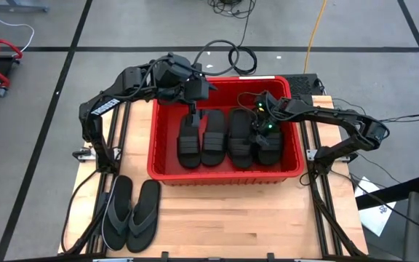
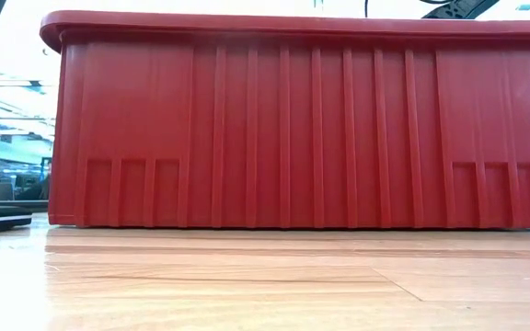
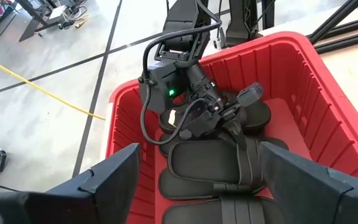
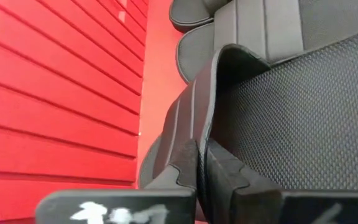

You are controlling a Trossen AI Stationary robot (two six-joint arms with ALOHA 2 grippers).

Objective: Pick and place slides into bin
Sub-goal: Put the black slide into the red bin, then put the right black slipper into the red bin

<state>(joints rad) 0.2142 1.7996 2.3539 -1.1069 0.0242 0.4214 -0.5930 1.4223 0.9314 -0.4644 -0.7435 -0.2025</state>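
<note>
The red bin (image 1: 224,175) stands mid-table and holds several black slides side by side (image 1: 213,137). Its ribbed near wall (image 2: 302,138) fills the low view. My right gripper (image 1: 262,127) is down inside the bin's right end, shut on the second slide (image 1: 270,145) from the right. My left gripper (image 3: 197,174) hangs open above the bin's far left part (image 1: 197,89), clear of everything. Two dark thong flip-flops (image 1: 116,211) (image 1: 144,215) lie flat on the table near its front left corner. My right gripper (image 4: 202,162) pinches the edge of the slide's wide ribbed strap (image 4: 199,134) between its two fingers (image 4: 232,177). The fingers slant down into the bin from the table's right. The slide is inside the bin; whether its sole rests there I cannot tell.
The bin's near wall is close beside the held slide. Bare wooden table (image 1: 231,218) stretches in front of the bin. Beyond the table there are cables (image 1: 231,54) on the floor.
</note>
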